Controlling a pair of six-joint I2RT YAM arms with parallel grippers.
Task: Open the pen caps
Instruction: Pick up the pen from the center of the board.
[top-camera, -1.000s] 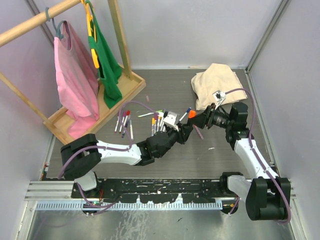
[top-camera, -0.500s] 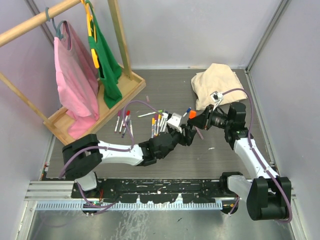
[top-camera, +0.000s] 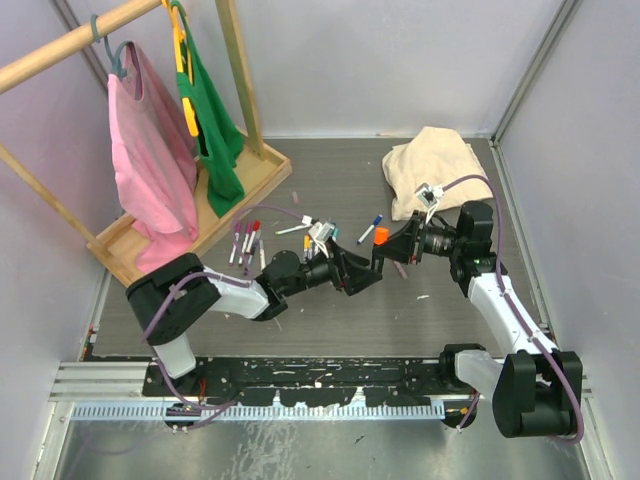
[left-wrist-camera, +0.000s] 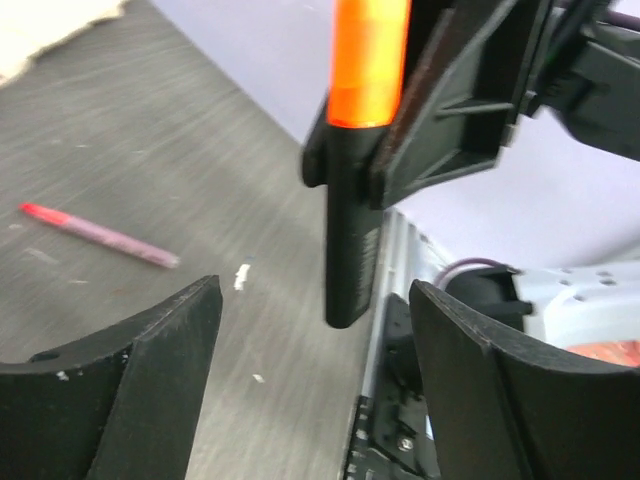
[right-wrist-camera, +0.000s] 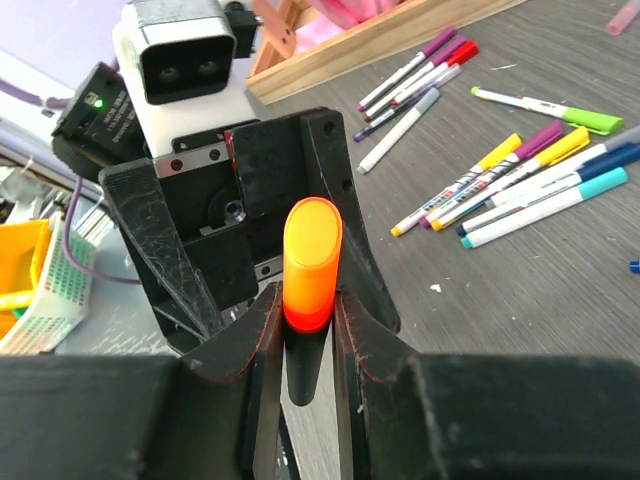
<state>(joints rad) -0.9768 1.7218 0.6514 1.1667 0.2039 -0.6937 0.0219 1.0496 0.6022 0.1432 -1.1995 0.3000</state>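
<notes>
Highlighter (left-wrist-camera: 352, 250) pinched in right gripper (right-wrist-camera: 305, 305), long axis toward left gripper (left-wrist-camera: 312, 290), orange cap (left-wrist-camera: 370, 60) at far end. Left jaws wide, holding nothing, clear gaps flanking its black end.

The left pincer (left-wrist-camera: 315, 340) gapes wide; right pincer (right-wrist-camera: 306, 330) clamped; arms reach toward each other.

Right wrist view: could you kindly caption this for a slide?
Right claw clamps orange-capped highlighter before open left claw; markers behind.
</notes>
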